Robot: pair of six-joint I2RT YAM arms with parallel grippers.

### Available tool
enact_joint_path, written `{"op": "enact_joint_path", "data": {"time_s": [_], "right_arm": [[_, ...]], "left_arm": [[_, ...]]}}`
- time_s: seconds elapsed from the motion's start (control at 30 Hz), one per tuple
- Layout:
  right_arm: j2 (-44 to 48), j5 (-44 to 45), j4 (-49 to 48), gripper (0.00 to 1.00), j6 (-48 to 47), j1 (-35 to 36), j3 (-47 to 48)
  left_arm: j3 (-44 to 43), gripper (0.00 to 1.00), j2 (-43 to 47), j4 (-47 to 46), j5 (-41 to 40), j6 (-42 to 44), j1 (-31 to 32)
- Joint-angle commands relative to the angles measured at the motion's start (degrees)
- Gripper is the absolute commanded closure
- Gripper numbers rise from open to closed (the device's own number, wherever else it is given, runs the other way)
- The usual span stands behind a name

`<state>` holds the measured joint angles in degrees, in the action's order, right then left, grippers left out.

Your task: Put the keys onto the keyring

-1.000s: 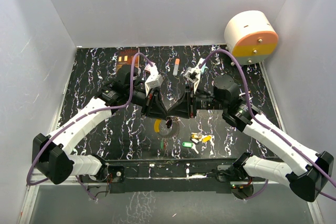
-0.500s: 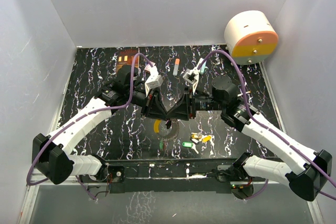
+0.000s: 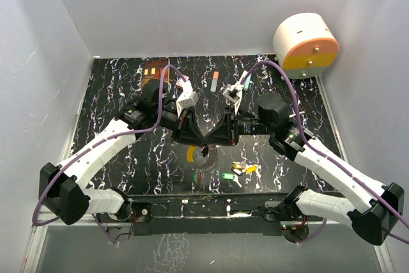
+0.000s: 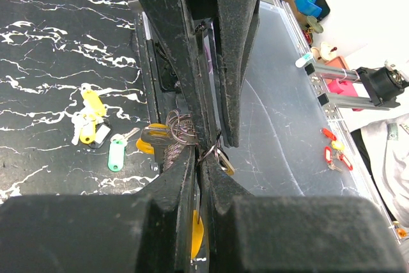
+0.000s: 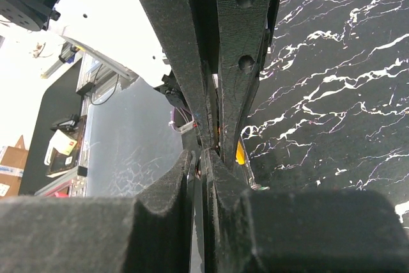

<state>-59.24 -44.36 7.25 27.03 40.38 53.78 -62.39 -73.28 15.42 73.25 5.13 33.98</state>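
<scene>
Threading in hand — left gripper (image 4: 199,172) clenched on keyring (image 4: 216,156) midair, tip-to-tip with right gripper (image 3: 213,137), also clenched, grasp hidden. 1 yellow key (image 4: 152,137) hangs there; loose keys (image 3: 239,169) on table (image 3: 121,87) — next: left regrips at keyring.

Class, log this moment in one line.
Left pincer: shut | right pincer: shut | tips meet at keyring | loose keys on table
</scene>
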Motion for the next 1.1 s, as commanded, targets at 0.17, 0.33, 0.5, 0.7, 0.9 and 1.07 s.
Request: {"op": "enact_joint_path", "data": {"time_s": [0.17, 0.33, 0.5, 0.7, 0.9, 1.07], "right_arm": [[-1.8, -3.5, -4.1, 0.92, 5.1, 0.0, -0.6], [-3.1, -5.7, -4.1, 0.92, 11.2, 0.0, -1.3], [-3.2, -6.9, -4.2, 0.92, 16.0, -0.6, -2.3], [-2.1, -5.4, -4.2, 0.92, 19.4, -1.9, -2.9], [-0.6, -3.3, -4.2, 0.92, 23.0, -3.7, -3.3], [0.9, 0.5, -4.2, 0.92, 26.8, -5.0, -3.7]], "left_arm": [[-1.8, 0.95, 1.5, 1.3, 0.4, 2.1, 0.2], [-2.2, 0.79, 1.4, 4.0, -0.8, 4.8, 0.2], [-2.3, 0.74, 1.4, 6.1, -1.2, 6.9, 0.2], [-5.2, 0.69, 1.0, 12.7, -3.5, 13.0, 0.2], [-7.1, 0.68, 0.9, 15.6, -8.5, 16.5, 0.1], [-8.6, 0.76, 1.3, 13.6, -15.7, 12.6, 0.0]]}}
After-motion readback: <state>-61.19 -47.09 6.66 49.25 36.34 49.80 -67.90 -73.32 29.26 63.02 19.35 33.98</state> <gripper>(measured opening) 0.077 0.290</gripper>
